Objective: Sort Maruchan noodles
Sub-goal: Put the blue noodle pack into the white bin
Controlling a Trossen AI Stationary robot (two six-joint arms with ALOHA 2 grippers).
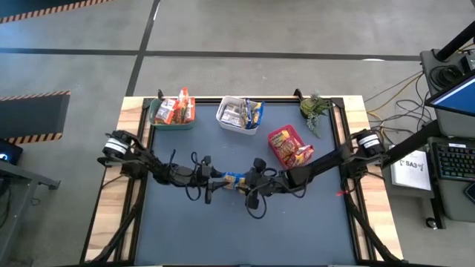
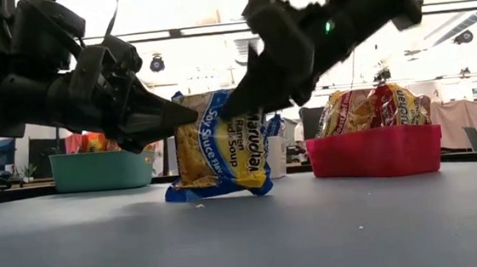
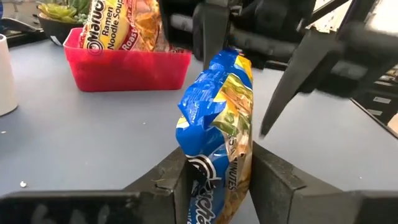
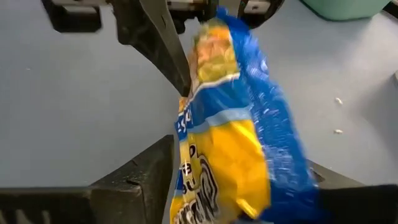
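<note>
Caught mid-handover at the middle of the dark table (image 1: 185, 230): a blue-and-yellow soy sauce ramen packet (image 2: 218, 148) standing on edge between the two grippers, lower edge just at the tabletop in the low view. Pinched at one end by the left gripper (image 1: 214, 180), fingers (image 3: 168, 180) pressed against both faces of the wrapper in the left wrist view, so clamped on the packet. At the other end, the right gripper (image 1: 249, 180), fingers (image 4: 140, 171) flanking the wrapper but with a gap showing on one side in its own wrist view; loosely around it rather than squeezing, by the look of it, and probably letting go. Held upright and between both hands presumably to pass it across, since the bins lie beyond the grippers on different sides: green bin (image 1: 172, 113) ahead of the left gripper, white bin (image 1: 239, 115) ahead of both, red bin (image 1: 289, 146) just ahead of the right gripper. Wrapper crinkled, glossy, slightly bowed where gripped; blue edges, yellow centre with white lettering reading soy sauce flavour. Orange-red packets already stacked in the green and red bins, blue and silvery ones in the white bin, so likely bound for the white one. A few crumbs on the table near the packet.
</note>
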